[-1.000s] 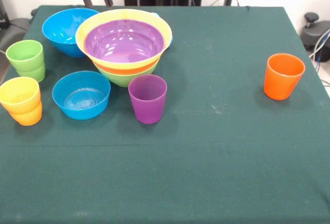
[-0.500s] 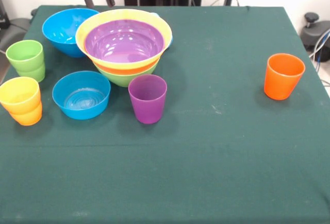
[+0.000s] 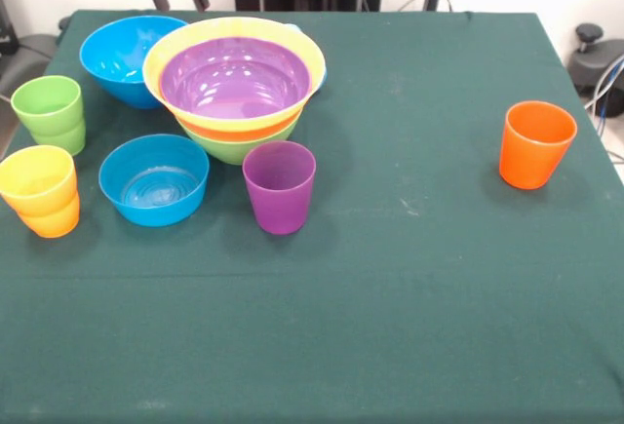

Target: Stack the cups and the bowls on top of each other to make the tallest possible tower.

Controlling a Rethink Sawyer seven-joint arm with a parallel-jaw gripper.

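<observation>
Purple bowl nested in yellow bowl — purple cup empty.

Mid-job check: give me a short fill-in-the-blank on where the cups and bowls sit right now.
1. The purple bowl sits nested inside the ____ bowl.
2. The cup standing alone, far from the others, is the ____ one.
3. The yellow cup is nested in an ____ cup.
4. The purple cup stands upright just in front of the ____.

Missing words: yellow; orange; orange; tower
</observation>
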